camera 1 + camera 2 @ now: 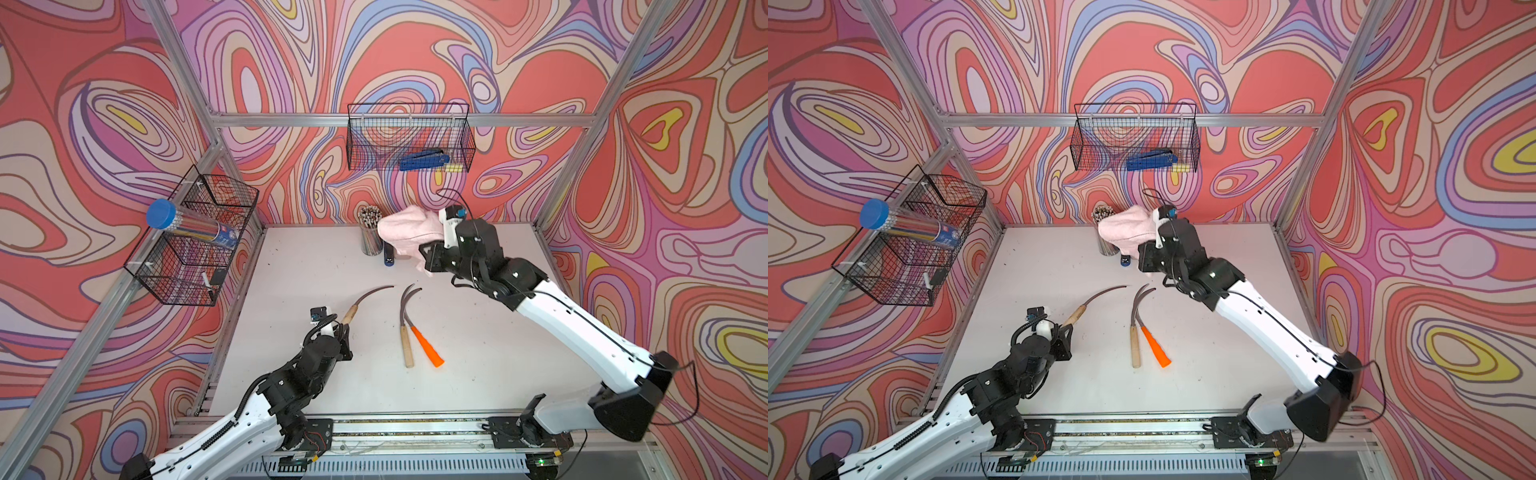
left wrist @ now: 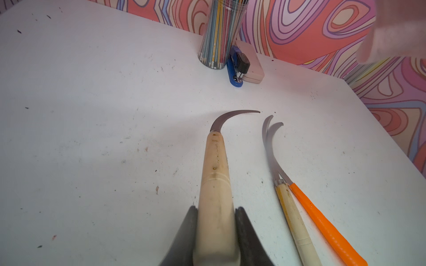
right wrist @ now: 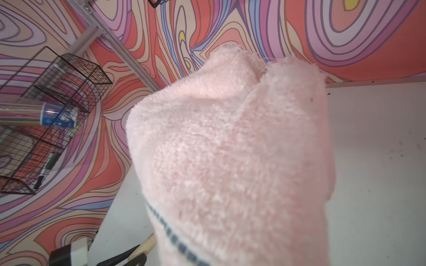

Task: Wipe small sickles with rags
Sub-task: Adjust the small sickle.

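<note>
1. Closest to the lens in the left wrist view, the left claw is clamped on the butt end of a wooden-handled sickle. Its dark blade curves away toward the back wall.
2. Over the back of the bench, the right claw is raised and closed on the pink rag, which drapes over it and hangs free.
3. Two more sickles lie flat mid-bench, side by side and touching: a second wooden-handled sickle and an orange-handled sickle. Their blades overlap just above the handles.
4. Progress, as I judge it: one sickle and the rag are each in a claw, but rag and held blade are well apart, so this wipe has not begun. Neither claw is touching the other two sickles. Nothing shows whether any blade is already clean.
5. Hidden: the right claw's fingers are buried under the rag, and cloth nearly fills the right wrist view. I cannot tell whether the held blade rests on the bench or hangs just above it. In both top views the rag overlaps part of the pencil cup.
</note>
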`<state>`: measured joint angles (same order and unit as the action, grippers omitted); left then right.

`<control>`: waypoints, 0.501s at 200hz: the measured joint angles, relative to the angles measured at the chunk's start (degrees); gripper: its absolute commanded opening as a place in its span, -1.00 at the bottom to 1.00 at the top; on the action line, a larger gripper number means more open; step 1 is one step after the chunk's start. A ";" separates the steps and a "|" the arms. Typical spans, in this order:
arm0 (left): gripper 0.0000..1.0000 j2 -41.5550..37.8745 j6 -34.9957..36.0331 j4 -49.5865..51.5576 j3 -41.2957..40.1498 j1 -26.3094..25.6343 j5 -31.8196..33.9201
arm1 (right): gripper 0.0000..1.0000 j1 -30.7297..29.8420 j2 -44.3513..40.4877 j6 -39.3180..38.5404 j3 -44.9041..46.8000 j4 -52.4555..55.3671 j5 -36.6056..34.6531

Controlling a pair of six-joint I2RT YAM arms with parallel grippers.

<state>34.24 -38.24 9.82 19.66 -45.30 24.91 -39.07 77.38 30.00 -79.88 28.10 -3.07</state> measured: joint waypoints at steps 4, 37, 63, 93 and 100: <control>-1.00 0.37 -0.42 0.22 0.33 0.28 -0.85 | -1.00 0.00 -1.33 0.46 2.19 -0.35 0.35; -1.00 5.90 -4.31 -0.07 3.52 3.32 -8.20 | -1.00 -2.80 -8.98 2.27 15.98 -1.51 -0.24; -1.00 9.81 -8.28 -1.44 3.89 7.72 -15.02 | -1.00 -11.39 -10.80 2.29 19.63 -2.43 -4.15; -1.00 10.38 -13.49 -0.35 4.61 14.05 -22.73 | -1.00 -17.84 -5.57 1.92 19.74 -5.81 -7.13; -1.00 9.66 -14.91 0.87 5.33 15.23 -23.76 | -1.00 -18.84 -3.74 1.57 19.52 -6.21 -7.93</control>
<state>43.90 -53.15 10.70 24.99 -30.06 1.15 -57.91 73.65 31.57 -60.36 21.89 -11.00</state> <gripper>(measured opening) 0.257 0.106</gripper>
